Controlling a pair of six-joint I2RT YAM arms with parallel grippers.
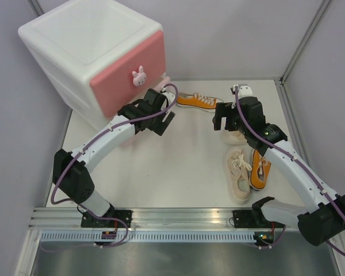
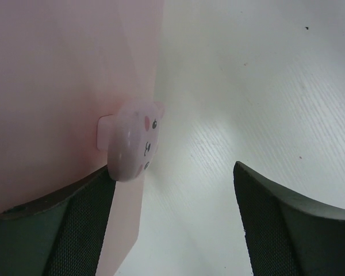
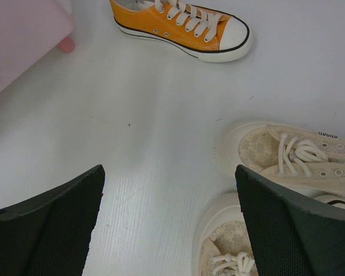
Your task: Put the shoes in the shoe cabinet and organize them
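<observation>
The white shoe cabinet [image 1: 86, 52] with pink drawer fronts stands at the far left; its upper bunny knob [image 1: 138, 76] shows. My left gripper [image 1: 161, 119] is open at the lower drawer front [image 2: 52, 86]. In the left wrist view a bunny knob [image 2: 135, 141] sits just beyond my left fingertip [image 2: 75, 224], not gripped. One orange shoe [image 1: 198, 102] lies beside the cabinet and shows in the right wrist view [image 3: 184, 29]. My right gripper [image 1: 226, 119] is open and empty above the table, next to two cream shoes [image 3: 293, 155] [image 3: 230, 253]. The second orange shoe [image 1: 260, 170] lies by a cream shoe [image 1: 237, 173].
White walls close in the table at the back and both sides. A metal rail [image 1: 178, 218] runs along the near edge. A pink cabinet foot [image 3: 66, 44] shows at the top left of the right wrist view. Bare table [image 1: 172, 167] lies between the arms.
</observation>
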